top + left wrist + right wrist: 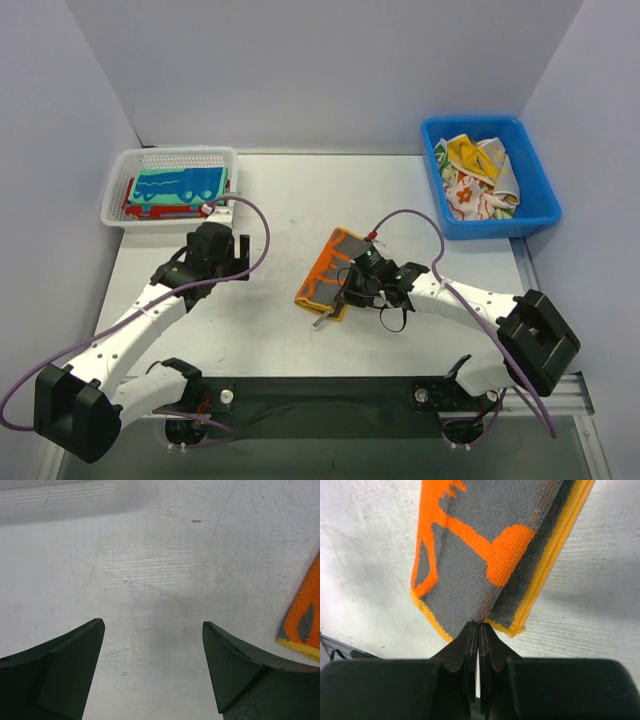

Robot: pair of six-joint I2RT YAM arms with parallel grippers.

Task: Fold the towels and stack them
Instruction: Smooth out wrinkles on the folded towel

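A grey towel with orange border and lettering [328, 268] lies folded mid-table; it fills the right wrist view [485, 545]. My right gripper [348, 292] is shut, its tips [479, 625] pinching the towel's near folded edge. My left gripper [232, 250] is open and empty over bare table [153, 624], to the left of the towel, whose orange corner [306, 615] shows at the frame's right edge. A teal towel [180, 184] tops a red-and-blue one in the white mesh basket [118, 198]. Yellow and floral white towels [472, 172] lie crumpled in the blue bin [540, 205].
The basket stands at the back left, the bin at the back right. Purple cables loop over both arms. White walls close in the table on three sides.
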